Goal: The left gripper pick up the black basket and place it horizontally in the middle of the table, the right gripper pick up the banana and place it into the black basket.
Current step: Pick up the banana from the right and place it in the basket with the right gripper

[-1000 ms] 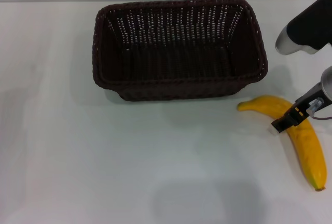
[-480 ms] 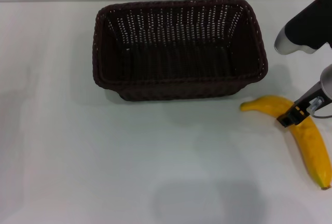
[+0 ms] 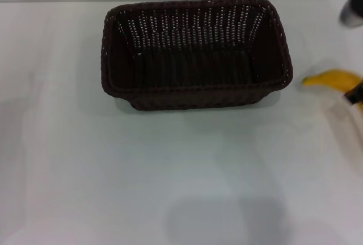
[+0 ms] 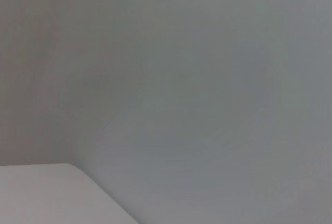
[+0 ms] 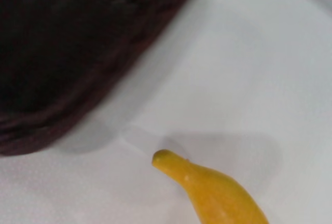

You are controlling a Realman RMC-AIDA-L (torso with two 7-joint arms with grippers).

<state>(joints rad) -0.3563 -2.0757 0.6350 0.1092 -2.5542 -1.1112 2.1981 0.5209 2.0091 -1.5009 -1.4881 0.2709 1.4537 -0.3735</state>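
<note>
Basket: we see the black basket (image 3: 195, 52) upright on the table (image 3: 142, 171), open side up, mid-far.
Banana: the banana (image 3: 334, 79) is off the tabletop, beside basket's right end, apart from it.
R gripper: the right gripper (image 3: 355, 93) sits on banana at frame edge; its fingers are closed on it.
L gripper: out of view.

The banana (image 3: 333, 79) has moved farther and to the right, now level with the basket's (image 3: 195, 52) near right corner, mostly cut off at the right edge. The right end effector (image 3: 355, 93) gripping it has gone with it, only a dark tip showing.
</note>
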